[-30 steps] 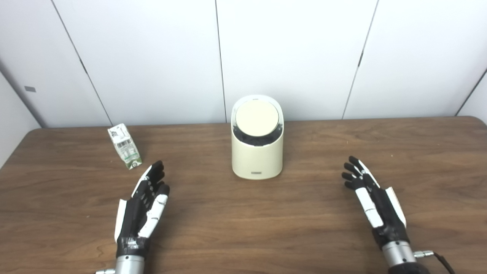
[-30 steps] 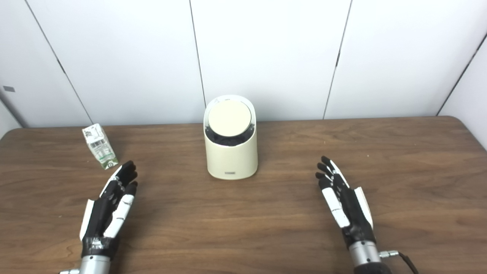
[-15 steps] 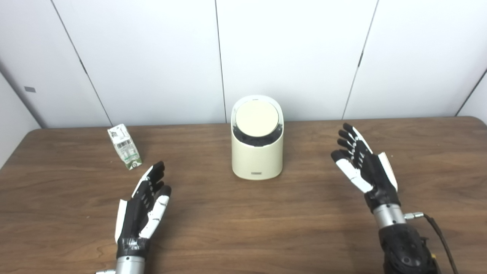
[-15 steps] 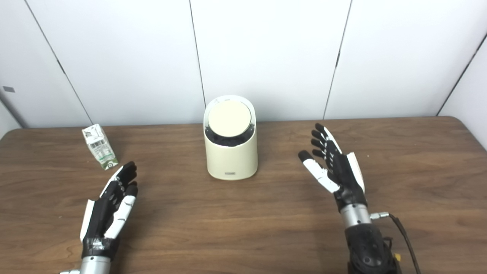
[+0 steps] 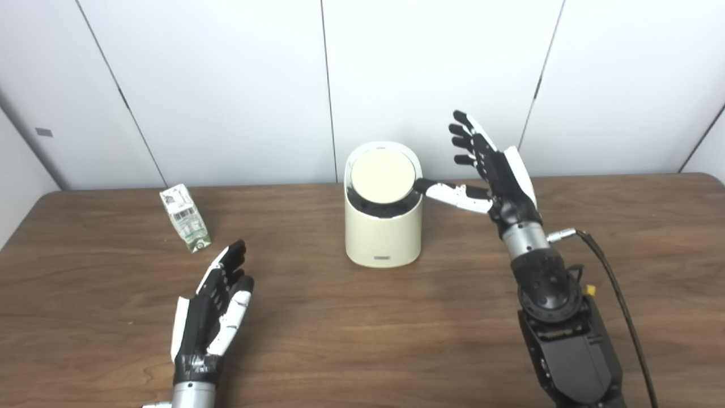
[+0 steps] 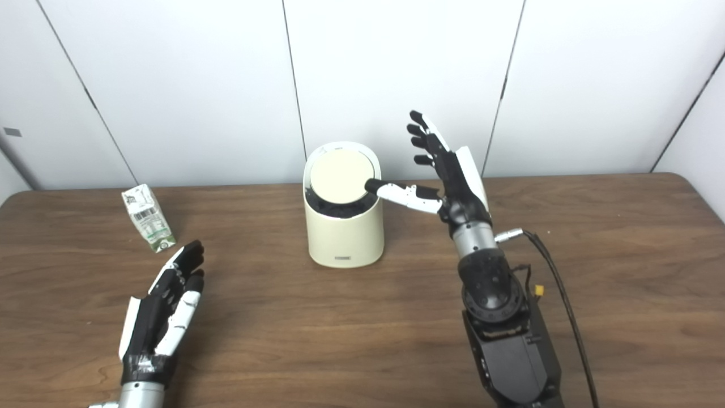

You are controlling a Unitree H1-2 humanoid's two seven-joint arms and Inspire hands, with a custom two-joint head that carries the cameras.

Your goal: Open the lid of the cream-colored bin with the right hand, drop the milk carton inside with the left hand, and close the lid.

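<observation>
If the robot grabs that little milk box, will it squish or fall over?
The milk carton looks like thin cardboard, so a hard squeeze would probably dent it. It is small, so likely light. It stands tall, narrow and leaning on the table, so a bump from the open left hand might tip it.

Our left hand (image 5: 209, 317) and right hand (image 5: 498, 170) are black with white plates along the thumbs and outer edges. Each ends in a silver metal wrist. Behind the right wrist we have a black, boxy forearm (image 5: 566, 345) with a round joint, a black cable (image 5: 617, 294) from a silver plug, and a small yellow connector (image 5: 589, 290).
</observation>
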